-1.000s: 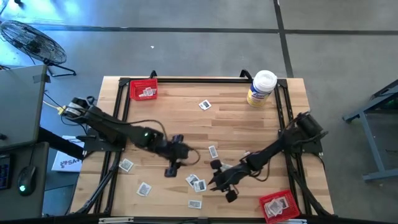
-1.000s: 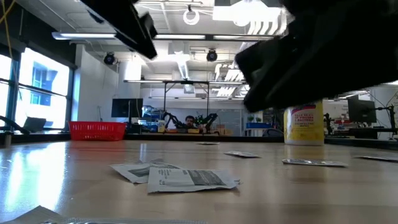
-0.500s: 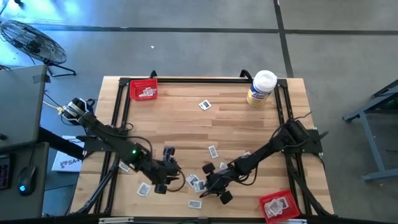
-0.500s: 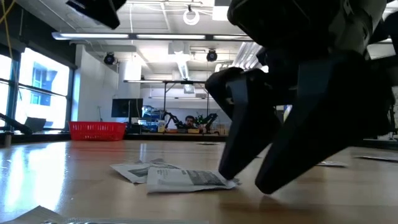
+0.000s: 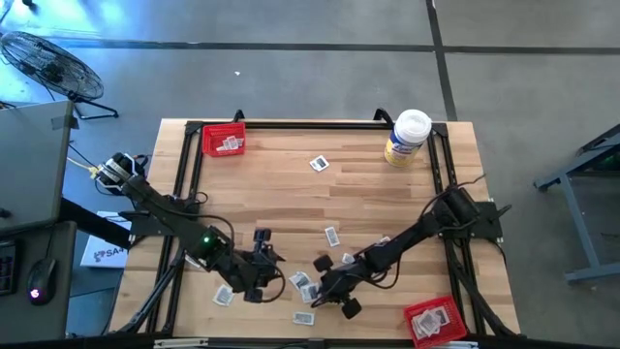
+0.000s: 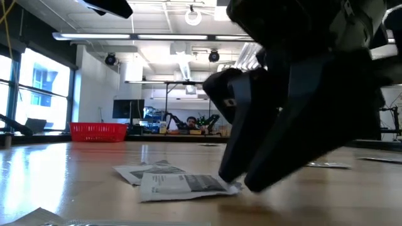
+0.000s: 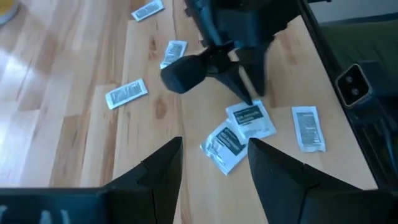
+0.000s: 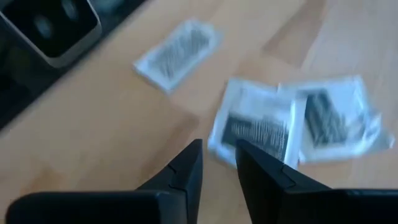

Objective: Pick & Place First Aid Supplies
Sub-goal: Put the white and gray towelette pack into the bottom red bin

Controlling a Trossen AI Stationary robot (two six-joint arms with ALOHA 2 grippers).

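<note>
High view, looking straight down: small flat square packets, white and grey with dark print, are lying scattered over a wooden table [image 5: 291, 194] while both arms are reaching toward its near edge. The right gripper [image 5: 325, 291] is pressing down at a pair of overlapping packets [image 5: 304, 284]. In the low view its dark fingers [image 6: 251, 163] are slanting down to the edge of the top packet [image 6: 182, 184], which is lying flat on a second one [image 6: 141, 171]. In the right wrist view the fingertips [image 8: 186, 163] are standing a narrow gap apart, with the top packet's [image 8: 258, 132] edge lying at that gap; whether they are pinching it cannot be told. The packet is crinkled, with a block of dark lines printed across its middle.

The left gripper [image 5: 260, 276] is hovering just beside the same pair, its fingers [image 7: 163, 168] partly open and holding nothing, the pair [image 7: 239, 134] lying beyond them under the other arm's tips.

About eight loose packets are showing on the tabletop from above. Two red trays are sitting on the table: one at the far left corner [image 5: 224, 140] and one at the near right corner [image 5: 433, 320], each holding packets. One white-lidded tub with a yellow label [image 5: 407, 138] is standing at the far right corner.
</note>
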